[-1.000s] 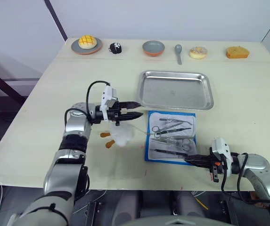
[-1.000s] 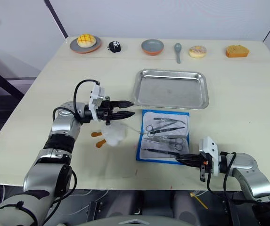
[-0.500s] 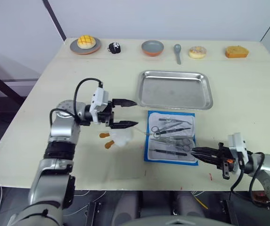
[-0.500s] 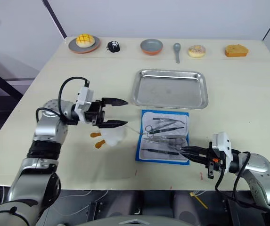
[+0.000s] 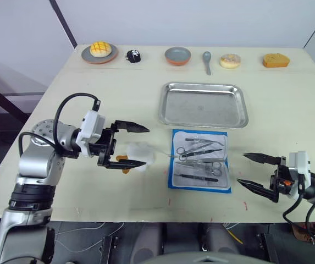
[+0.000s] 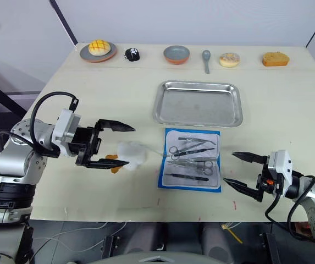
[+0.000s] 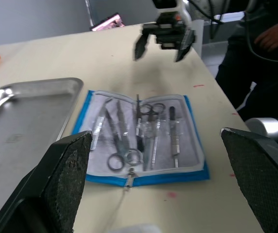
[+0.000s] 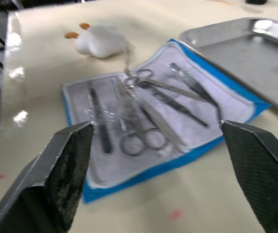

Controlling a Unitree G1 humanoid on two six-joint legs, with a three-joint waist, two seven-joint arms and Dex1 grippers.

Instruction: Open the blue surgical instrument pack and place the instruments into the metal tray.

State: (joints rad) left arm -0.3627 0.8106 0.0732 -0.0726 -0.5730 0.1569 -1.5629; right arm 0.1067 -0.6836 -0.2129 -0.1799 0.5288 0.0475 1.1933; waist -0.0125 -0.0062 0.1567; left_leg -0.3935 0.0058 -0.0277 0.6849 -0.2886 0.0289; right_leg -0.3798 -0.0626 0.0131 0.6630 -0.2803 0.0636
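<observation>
Pack (image 5: pixel 200 160) lies open near table (image 5: pixel 289 104) front edge, instruments (image 5: pixel 200 155) overlapping. Left gripper (image 5: pixel 132 146) and right gripper (image 5: pixel 253 171) gape wide, empty. Risk: a pinch lifts two tools tangled, or drags pack away from tray (image 5: pixel 204 104).

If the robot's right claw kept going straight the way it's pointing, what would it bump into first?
Probably the open blue pack with the silver tools lying on it. The right gripper, fingers open, points across the table at it; how high it hovers is unclear.

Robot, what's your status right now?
Left gripper and right gripper open, empty. Pack open, instruments inside; tray empty. Plush toy beside pack.
</observation>
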